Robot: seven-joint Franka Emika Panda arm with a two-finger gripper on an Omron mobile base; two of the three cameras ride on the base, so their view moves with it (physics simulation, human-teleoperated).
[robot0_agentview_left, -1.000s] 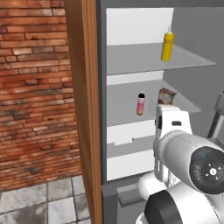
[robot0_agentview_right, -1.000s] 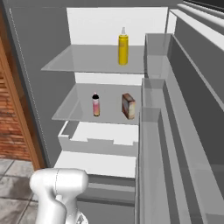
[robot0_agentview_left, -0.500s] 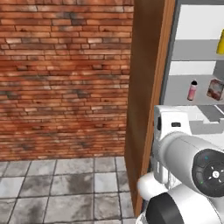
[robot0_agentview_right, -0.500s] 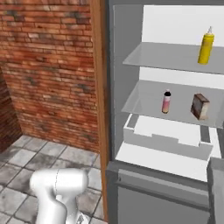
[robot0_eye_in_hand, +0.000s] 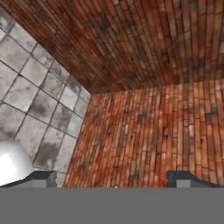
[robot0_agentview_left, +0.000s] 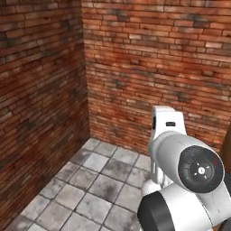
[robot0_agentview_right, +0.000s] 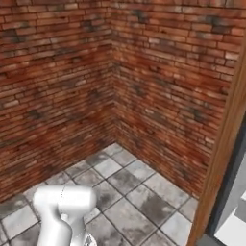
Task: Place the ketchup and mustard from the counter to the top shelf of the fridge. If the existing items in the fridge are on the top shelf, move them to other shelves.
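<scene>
Both base views face a corner where two red brick walls (robot0_agentview_left: 149, 58) meet over a grey tiled floor (robot0_agentview_left: 90, 180).

At the right edge of the right base view, a brown wooden upright (robot0_agentview_right: 223, 144) runs floor to top, tilted in the frame. Beside it, cut off by the edge, a sliver of the fridge (robot0_agentview_right: 235, 192): grey side and a white patch low down. Shelves, bottles and table cannot be made out from here; ketchup and mustard positions cannot be told.

The arm (robot0_agentview_left: 185, 176) is bulky in the lower right of the left base view: white casing, a dark round joint cap facing the camera, an upright white link above it. In the right base view its white elbow (robot0_agentview_right: 62, 211) sits at lower left, partly cut by the bottom edge.

Hand view is rolled: brick wall and floor tiles lie at a slant. The pincer (robot0_eye_in_hand: 111, 177) shows two dark fingertips (robot0_eye_in_hand: 43, 177) at the bottom, far apart, jaws wide, nothing between them but brick beyond.
</scene>
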